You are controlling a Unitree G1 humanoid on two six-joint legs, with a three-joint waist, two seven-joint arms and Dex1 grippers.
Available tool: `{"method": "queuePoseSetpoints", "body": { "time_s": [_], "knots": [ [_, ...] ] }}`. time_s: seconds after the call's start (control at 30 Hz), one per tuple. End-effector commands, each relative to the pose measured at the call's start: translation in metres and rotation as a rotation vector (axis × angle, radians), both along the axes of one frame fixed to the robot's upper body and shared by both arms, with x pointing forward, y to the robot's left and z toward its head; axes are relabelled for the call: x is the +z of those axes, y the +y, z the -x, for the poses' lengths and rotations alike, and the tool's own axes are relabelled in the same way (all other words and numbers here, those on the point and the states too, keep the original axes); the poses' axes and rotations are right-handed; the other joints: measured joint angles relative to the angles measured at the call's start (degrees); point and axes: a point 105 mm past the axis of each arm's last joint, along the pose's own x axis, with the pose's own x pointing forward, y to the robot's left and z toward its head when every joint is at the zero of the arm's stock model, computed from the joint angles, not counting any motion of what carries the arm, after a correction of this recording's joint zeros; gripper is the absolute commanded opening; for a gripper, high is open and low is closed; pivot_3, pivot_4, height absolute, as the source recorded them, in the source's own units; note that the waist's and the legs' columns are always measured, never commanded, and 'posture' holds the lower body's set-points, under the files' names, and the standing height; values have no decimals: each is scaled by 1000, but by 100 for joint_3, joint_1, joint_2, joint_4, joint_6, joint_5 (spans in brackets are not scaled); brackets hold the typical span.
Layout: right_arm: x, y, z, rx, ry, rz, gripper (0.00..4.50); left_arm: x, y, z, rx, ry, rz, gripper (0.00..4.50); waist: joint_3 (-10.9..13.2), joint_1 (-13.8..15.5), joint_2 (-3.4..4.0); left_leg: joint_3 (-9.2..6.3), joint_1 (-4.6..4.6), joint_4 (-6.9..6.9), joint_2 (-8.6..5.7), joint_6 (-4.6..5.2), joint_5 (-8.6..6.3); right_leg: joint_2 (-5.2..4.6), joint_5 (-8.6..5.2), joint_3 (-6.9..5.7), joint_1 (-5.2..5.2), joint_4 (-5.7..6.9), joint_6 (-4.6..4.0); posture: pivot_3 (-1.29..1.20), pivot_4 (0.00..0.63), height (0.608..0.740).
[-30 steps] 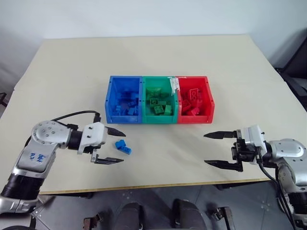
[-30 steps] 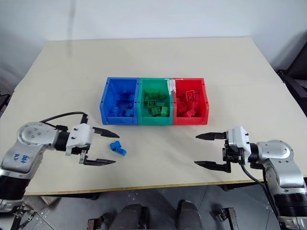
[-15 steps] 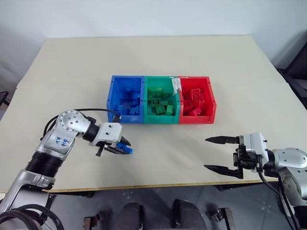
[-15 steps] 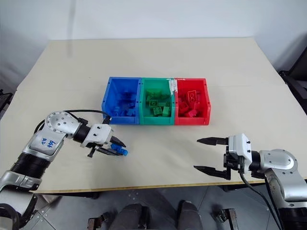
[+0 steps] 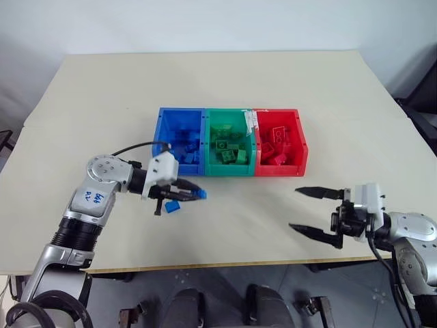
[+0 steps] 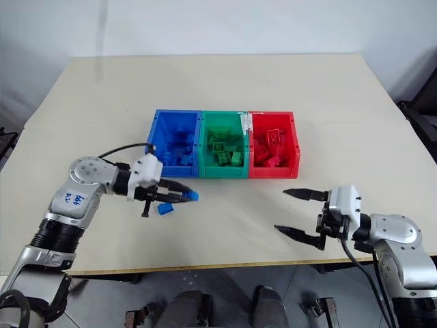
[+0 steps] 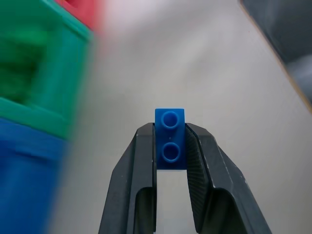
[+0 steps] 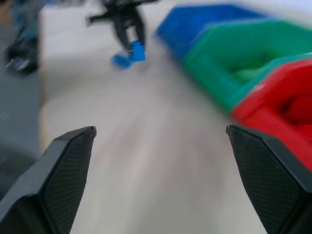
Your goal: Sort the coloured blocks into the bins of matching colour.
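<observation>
**Left claw clamped on blue brick, lifted off worktop**

Changes vs. one second back: left gripper [image 5: 194, 193] then spread wide, flanking two blue bricks on the worktop near its front edge. Now pinched shut on one blue brick [image 7: 170, 138], studs facing the wrist camera, brick sticking out past the fingertips. Gripper moved toward the bins, now pointing sideways just in front of the blue bin [image 5: 180, 141]. Brick carried clear of the surface. Second blue brick [image 5: 172, 206] left on the worktop, just below the gripper, slightly shifted from its earlier spot.

Right gripper [image 5: 315, 214] spread wide as before, holding nothing, hovering near the front right edge of the worktop; little change beyond a slight turn.

Bins unchanged: blue, green bin [image 5: 229, 141], red bin [image 5: 278, 141], joined in a row at mid-worktop, blue on the left, red on the right. Each already holding several bricks of its own colour. White tag or tape on the wall between green and red.

Surface: pale beige worktop [image 5: 218, 82], matte, light wooden edge along the front. Rest of the top bare.

Room: plain pale wall behind the far edge. Dark grey floor in front. Dark object past the right edge, not identifiable.
</observation>
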Motion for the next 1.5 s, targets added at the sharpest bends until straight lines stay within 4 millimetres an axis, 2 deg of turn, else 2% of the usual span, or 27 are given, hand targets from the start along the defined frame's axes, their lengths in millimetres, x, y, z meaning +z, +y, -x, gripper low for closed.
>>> {"method": "queuePoseSetpoints", "body": {
  "time_s": [0.03, 0.2, 0.27, 0.37, 0.47, 0.57, 0.63, 0.77, 0.87, 0.97, 1.03, 1.07, 1.23, 1.33, 1.4, 1.5],
  "knots": [
    [27, -4, 1, -86, -115, -97, 4500, 42, 10, -16, 169, -81, 192, 460, 0, 0, 0, -1, 0, 0, 0, 0, 0, 0, 0, 0, 0, 0, 0, 0, 150, 740],
    [33, -7, -2, -159, -195, -111, 4500, 56, 25, -55, 466, -124, 251, 460, -1, 26, -1, -6, 0, 8, -35, 0, 0, -2, 1, -2, 9, 0, 3, 0, 150, 740],
    [31, -6, -1, -157, -189, -99, 4500, 52, 25, -65, 502, -107, 243, 460, -1, 15, -1, -8, 1, 8, -42, 1, 0, -4, 2, -1, 8, 1, 3, 0, 150, 740],
    [28, -5, -1, -153, -180, -88, 4500, 47, 19, -70, 493, -80, 246, 460, -1, 2, -1, -6, 0, 6, -42, 1, 0, -2, 2, -2, 6, 1, 3, 0, 150, 740],
    [24, -1, 0, -146, -176, -82, 4500, 47, 17, -76, 522, -71, 262, 1461, -1, 2, -1, -5, -2, 4, -43, 1, 0, -2, 2, -3, 4, -1, 3, 0, 150, 740],
    [24, 1, 0, -137, -175, -81, 4500, 54, 17, -72, 491, -80, 283, 2346, 0, -1, -2, -6, -1, 4, -42, 1, 1, -2, 2, -2, 5, 0, 3, 0, 150, 740],
    [23, 2, 0, -125, -168, -75, 4500, 57, 24, -69, 492, -104, 280, 2972, -1, 0, -2, -6, -1, 4, -42, 1, 1, -2, 2, -2, 5, 0, 3, 0, 150, 740],
    [20, 5, -1, -66, -149, -34, 4500, 52, 51, -48, 448, -146, 239, 4159, -1, -40, -1, -5, 1, 2, -40, 1, 0, -1, 1, -2, 4, -1, 3, 0, 150, 740],
    [17, 7, -4, -14, -141, 5, 4500, 45, 77, -30, 447, -173, 224, 4159, -1, -121, -1, -2, 6, -7, -38, 0, 0, -1, 1, 3, 1, -3, 3, 0, 150, 740],
    [15, 11, -8, 49, -130, 42, 4500, 28, 115, -5, 496, -164, 171, 4159, -1, -162, -2, -4, 6, -8, -33, 0, 0, -1, 1, 0, 2, -7, 2, 0, 150, 740],
    [12, 15, -11, 95, -118, 61, 4500, 19, 140, 11, 551, -133, 170, 4490, 0, -161, -2, -2, 8, -11, -19, 0, 0, -1, 1, 3, 0, -6, 1, 0, 150, 740],
    [10, 18, -12, 119, -111, 71, 4500, 15, 151, 19, 571, -124, 163, 4496, 0, -160, -2, 0, 7, -12, -1, 0, 0, 0, 1, 1, 0, -10, 1, 0, 150, 740],
    [0, 31, -14, 228, -91, 112, 4500, -10, 200, 50, 685, -113, 26, 4496, -1, -113, -3, -2, 6, -11, -1, 0, 0, -4, 1, 0, 2, -9, 1, 0, 150, 740],
    [-6, 35, -14, 263, -80, 132, 4500, -14, 205, 64, 690, -118, 4, 4496, -1, -113, -3, -5, 5, -11, -2, -1, -1, -8, 0, -2, 1, -7, 0, 0, 150, 740],
    [-9, 36, -13, 280, -75, 143, 4500, -14, 198, 68, 672, -122, 9, 4496, -1, -123, -3, -5, 4, -12, 0, -2, -2, -8, 0, -2, 1, -8, 0, 0, 150, 740],
    [-9, 35, -14, 284, -75, 146, 4500, -18, 177, 72, 603, -94, 3, 4496, -1, -128, -3, -5, 5, -12, 1, -3, -3, -8, 0, -2, 1, -8, 0, 0, 150, 740]
  ]
}}
